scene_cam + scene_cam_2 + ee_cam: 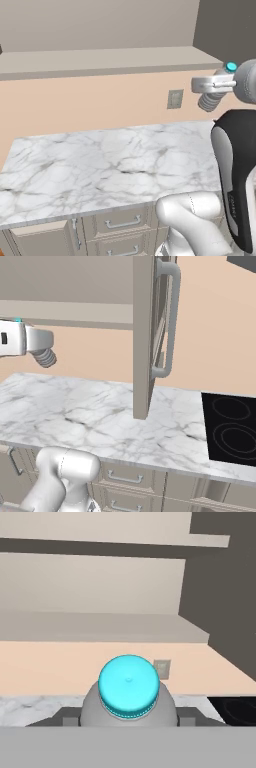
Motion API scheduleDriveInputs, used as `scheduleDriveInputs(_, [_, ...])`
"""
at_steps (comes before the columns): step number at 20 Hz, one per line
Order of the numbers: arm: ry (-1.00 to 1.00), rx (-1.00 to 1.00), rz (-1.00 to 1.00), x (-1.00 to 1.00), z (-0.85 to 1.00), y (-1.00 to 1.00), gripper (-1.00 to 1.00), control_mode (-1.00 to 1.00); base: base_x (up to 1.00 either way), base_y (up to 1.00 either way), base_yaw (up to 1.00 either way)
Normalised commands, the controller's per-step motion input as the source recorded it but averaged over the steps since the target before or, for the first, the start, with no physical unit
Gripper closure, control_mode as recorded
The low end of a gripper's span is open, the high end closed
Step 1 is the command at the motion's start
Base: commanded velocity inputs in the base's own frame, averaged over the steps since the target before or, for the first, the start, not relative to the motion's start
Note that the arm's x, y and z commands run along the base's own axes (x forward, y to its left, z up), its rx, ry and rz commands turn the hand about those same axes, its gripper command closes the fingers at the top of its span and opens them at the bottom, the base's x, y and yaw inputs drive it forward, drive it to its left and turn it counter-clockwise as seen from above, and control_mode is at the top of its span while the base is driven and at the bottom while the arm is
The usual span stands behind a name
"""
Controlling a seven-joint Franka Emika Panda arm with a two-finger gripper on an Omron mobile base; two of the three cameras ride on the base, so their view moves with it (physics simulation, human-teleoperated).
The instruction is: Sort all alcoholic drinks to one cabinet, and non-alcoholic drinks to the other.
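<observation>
My gripper (218, 84) is shut on one of the non-alcoholic drinks, a small clear bottle (210, 101) with a pale teal cap (230, 66). It holds the bottle tilted in the air above the right end of the marble counter (100, 160), just below the open upper cabinet's shelf (110, 59). In the hand view the teal cap (129, 686) faces the camera, with a dark finger (70, 716) on either side of the bottle's shoulders. From the right base view the gripper (32, 340) is at the far left, with the ribbed bottle (46, 358) sticking out below it. The alcoholic drinks are out of view.
The cabinet door (147, 331) with its long handle (169, 321) hangs open over the counter's middle. A wall outlet (175, 98) is behind the bottle. A black stovetop (232, 428) adjoins the counter on the right. Drawers (122, 222) run beneath the counter edge.
</observation>
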Motion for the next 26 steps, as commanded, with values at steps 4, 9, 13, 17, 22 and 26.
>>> scheduleDriveInputs(4, [-0.03, 0.0, 0.0, 0.07, 0.19, -0.01, 1.0, -1.0, 0.0, 0.0, 0.0])
scheduleDriveInputs(9, [-0.03, 0.0, -0.01, 0.2, 0.12, -0.05, 1.0, -1.0, 0.0, 0.0, 0.0])
scheduleDriveInputs(13, [-0.05, -0.02, -0.01, 0.23, 0.09, -0.05, 1.0, -1.0, 0.0, 0.0, 0.0])
scheduleDriveInputs(17, [-0.06, -0.03, -0.01, 0.2, 0.11, -0.05, 1.0, -1.0, 0.0, 0.0, 0.0])
scheduleDriveInputs(22, [-0.05, -0.03, -0.02, 0.19, 0.07, -0.06, 1.0, -1.0, 0.0, 0.0, 0.0])
scheduleDriveInputs(26, [-0.03, -0.01, -0.02, 0.18, 0.05, -0.02, 1.0, -1.0, 0.0, 0.0, 0.0])
